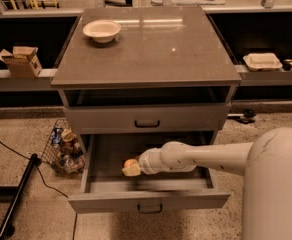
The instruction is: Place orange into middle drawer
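Observation:
The middle drawer (148, 200) of the grey cabinet is pulled out, its flat front and dark loop handle facing me. My white arm reaches in from the right, and the gripper (131, 168) is down inside the drawer, left of its middle. The orange (130, 163) shows as a small orange patch at the gripper's tip, low over the drawer floor. Whether it rests on the floor cannot be told.
The closed drawer front (147, 118) sits directly above. A white bowl (102, 30) stands on the cabinet top (156, 49) at the back left. A wire basket of items (63, 148) and a black pole (16, 196) are on the floor left. My white body (276, 184) fills the lower right.

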`<state>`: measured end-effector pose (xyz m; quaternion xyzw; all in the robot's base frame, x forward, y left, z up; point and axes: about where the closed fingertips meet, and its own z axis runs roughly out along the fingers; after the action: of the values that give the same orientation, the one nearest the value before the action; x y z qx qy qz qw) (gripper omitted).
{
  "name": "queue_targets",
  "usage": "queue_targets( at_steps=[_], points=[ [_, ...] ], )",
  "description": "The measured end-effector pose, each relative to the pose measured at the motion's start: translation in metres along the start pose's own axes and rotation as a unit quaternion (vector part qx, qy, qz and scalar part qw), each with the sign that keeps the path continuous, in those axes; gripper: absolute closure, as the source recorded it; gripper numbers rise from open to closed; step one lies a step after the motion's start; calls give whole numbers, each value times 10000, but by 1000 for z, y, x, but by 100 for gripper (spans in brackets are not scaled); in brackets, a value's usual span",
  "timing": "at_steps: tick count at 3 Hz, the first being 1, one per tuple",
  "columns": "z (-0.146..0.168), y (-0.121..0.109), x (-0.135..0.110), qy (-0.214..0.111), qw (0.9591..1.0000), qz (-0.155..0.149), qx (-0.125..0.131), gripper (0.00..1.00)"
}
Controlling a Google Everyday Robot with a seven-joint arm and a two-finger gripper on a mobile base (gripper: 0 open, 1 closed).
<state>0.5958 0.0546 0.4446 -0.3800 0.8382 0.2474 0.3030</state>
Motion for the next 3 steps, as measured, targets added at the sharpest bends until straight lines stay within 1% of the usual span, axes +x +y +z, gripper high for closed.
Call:
queue_targets(
  at_steps=[1,2,3],
  points=[
    [17,-37,-2,-265,9996,-13,102,100],
    [33,-67,-2,-583,9982,6,115,100],
    [41,-84,0,-775,9969,55,141,100]
  ],
)
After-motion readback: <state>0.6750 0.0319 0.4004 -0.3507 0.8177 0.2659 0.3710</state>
